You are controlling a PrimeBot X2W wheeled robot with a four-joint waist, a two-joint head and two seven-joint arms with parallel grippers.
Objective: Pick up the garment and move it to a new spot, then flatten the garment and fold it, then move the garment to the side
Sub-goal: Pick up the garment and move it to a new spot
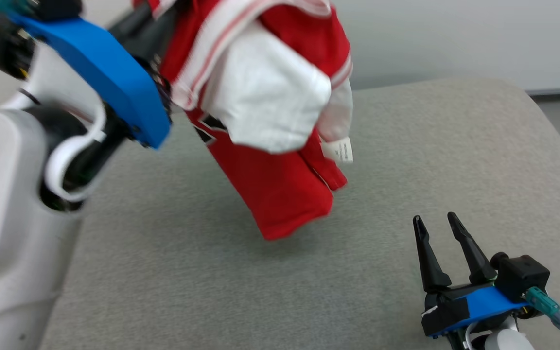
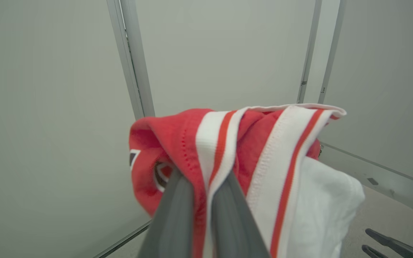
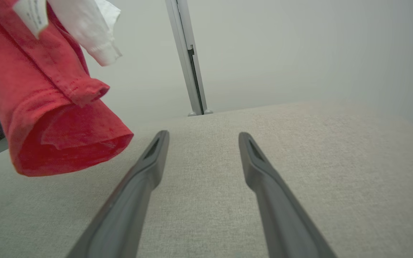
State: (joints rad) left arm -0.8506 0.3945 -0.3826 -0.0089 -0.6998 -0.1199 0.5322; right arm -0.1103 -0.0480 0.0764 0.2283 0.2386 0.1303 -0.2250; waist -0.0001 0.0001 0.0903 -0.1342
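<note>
While my left gripper (image 2: 203, 179) is pinching the garment (image 1: 280, 194), with its two fingers nearly closed on a red-and-white striped fold, I am holding the cloth up in the air above the grey padded surface (image 1: 406, 146). The garment is hanging as a bunched red-and-white bundle over the left, far part of the surface in the head view. Its lowest red hem is dangling just above the fabric, as the right wrist view is showing. A small white label (image 1: 341, 149) is sticking out at its right edge. My right gripper (image 1: 434, 217) is sitting low at the near right, well apart from the garment. Its fingers are spreading wide and gripping nothing, and they are pointing across the surface toward a pale wall (image 3: 299, 53).
</note>
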